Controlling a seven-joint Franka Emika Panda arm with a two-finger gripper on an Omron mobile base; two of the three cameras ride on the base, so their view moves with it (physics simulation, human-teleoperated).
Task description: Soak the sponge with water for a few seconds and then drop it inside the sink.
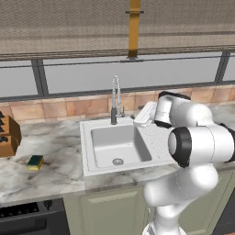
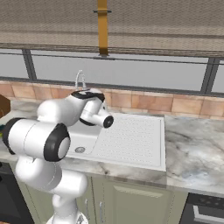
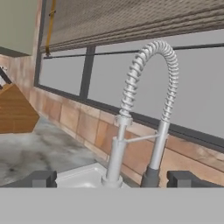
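Note:
The sponge [image 1: 35, 162], yellow with a dark green top, lies on the marble counter left of the sink [image 1: 108, 142]. The sink is a light grey basin with a round drain [image 1: 118, 161] and a spring-neck faucet [image 1: 115, 97] behind it. My gripper [image 3: 113, 179] is open, its two dark fingertips [image 3: 41, 178] set wide apart with nothing between them, and it faces the faucet [image 3: 148, 105] from close by. In the left base view my arm [image 1: 193, 142] reaches over the drainboard, far to the right of the sponge. The water is out of view.
A brown wooden knife block [image 1: 7, 135] stands at the counter's far left. The dotted drainboard [image 2: 131, 140] lies right of the basin. A tiled backsplash and window run behind the faucet. A dark stove edge [image 1: 27, 215] sits below the counter's left.

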